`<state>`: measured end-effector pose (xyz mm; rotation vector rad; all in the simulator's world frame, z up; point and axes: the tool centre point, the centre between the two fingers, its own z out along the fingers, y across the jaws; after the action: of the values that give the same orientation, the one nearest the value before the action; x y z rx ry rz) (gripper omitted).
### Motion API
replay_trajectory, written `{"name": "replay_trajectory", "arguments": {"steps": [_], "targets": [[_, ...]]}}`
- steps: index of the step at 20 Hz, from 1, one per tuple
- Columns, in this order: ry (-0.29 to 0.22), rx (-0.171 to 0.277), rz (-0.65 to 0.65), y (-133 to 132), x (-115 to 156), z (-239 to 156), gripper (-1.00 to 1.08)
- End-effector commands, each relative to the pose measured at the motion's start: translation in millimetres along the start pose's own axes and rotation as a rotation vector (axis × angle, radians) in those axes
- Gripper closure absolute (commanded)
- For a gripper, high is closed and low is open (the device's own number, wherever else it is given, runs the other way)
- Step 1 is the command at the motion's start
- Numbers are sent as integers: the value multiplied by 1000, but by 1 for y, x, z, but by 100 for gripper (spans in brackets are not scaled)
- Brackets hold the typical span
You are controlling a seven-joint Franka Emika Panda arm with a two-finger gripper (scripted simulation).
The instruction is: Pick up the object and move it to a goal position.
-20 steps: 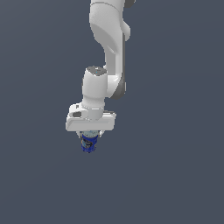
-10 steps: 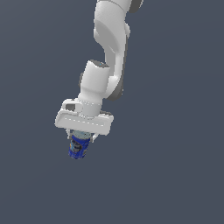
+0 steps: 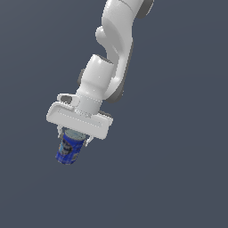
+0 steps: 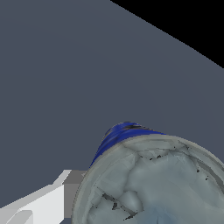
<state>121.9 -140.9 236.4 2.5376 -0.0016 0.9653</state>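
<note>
Exterior view shows the white gripper (image 3: 74,139) clamped around the blue can (image 3: 69,148) in the lower left of the frame, tilted, its silver-grey top between the fingers (image 3: 88,140).

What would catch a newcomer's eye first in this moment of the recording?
The white arm comes down from the top of the exterior view, tilted toward that view's left, against a plain dark grey backdrop. Its tool is clamped on a small blue can, which hangs tilted below the wide white hand. In the wrist view, the can's silver-grey top fills the near corner.
</note>
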Motion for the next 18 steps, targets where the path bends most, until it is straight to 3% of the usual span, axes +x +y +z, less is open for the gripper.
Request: {"name": "replay_trajectory", "arguments": {"steps": [1, 10, 18], "targets": [[37, -32, 25, 10, 12, -6, 108], [135, -137, 99, 37, 39, -23, 108], [180, -192, 139, 52, 50, -32, 108]]}}
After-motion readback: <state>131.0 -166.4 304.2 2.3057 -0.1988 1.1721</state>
